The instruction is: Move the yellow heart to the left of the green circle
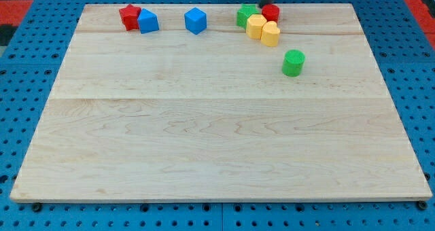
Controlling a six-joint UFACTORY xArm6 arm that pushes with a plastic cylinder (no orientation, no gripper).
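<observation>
Showing pale wood grain with faint horizontal seams across the board (217, 136). Sitting on a blue pegboard surface (27, 68) dotted with dark holes; showing red at the far corners. Lying along the far edge, from the left corner: red star (128, 16), blue block (148, 21), second blue block (195, 20). Clustering nearer the right corner: green block (245, 15), red block (271, 13), yellow block (255, 26), yellow heart (270, 34). Standing apart toward the right edge: green circle (293, 62). Appearing dark grey at the far edge: rod, with my tip (266, 5).
</observation>
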